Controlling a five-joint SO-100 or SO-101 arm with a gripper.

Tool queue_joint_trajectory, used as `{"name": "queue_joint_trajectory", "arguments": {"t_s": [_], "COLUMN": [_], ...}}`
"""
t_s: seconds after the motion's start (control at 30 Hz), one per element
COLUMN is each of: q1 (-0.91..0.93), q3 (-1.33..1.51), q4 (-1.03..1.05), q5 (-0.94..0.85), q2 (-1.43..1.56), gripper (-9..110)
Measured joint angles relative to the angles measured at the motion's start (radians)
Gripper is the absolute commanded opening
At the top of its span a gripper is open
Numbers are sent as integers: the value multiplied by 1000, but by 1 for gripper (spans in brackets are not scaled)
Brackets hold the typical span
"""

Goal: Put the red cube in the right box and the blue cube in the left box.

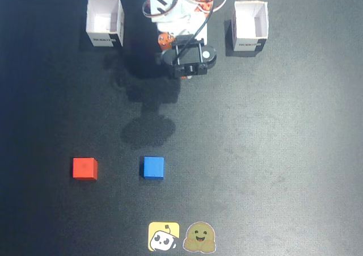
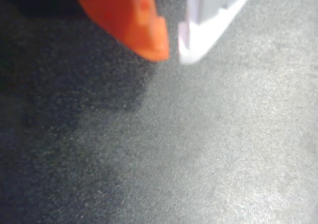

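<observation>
In the fixed view the red cube lies on the dark mat at the lower left, and the blue cube lies just right of it. One white box stands at the top left of that view and its twin at the top right; both look empty. The arm is folded between the boxes, far from both cubes. In the wrist view my gripper hangs over bare mat, and its orange finger and white finger are almost touching with nothing between them.
Two stickers, a yellow one and a brown one, lie at the mat's front edge below the blue cube. The arm's base stands at the top centre. The arm's shadow falls on the mat ahead of it.
</observation>
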Motion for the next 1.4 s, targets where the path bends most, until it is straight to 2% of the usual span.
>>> {"name": "queue_joint_trajectory", "arguments": {"t_s": [0.9,1.4], "q1": [6,64], "q3": [0,-11], "q4": [0,-129], "q5": [21,-35], "q2": [0,-54], "gripper": [0,0]}}
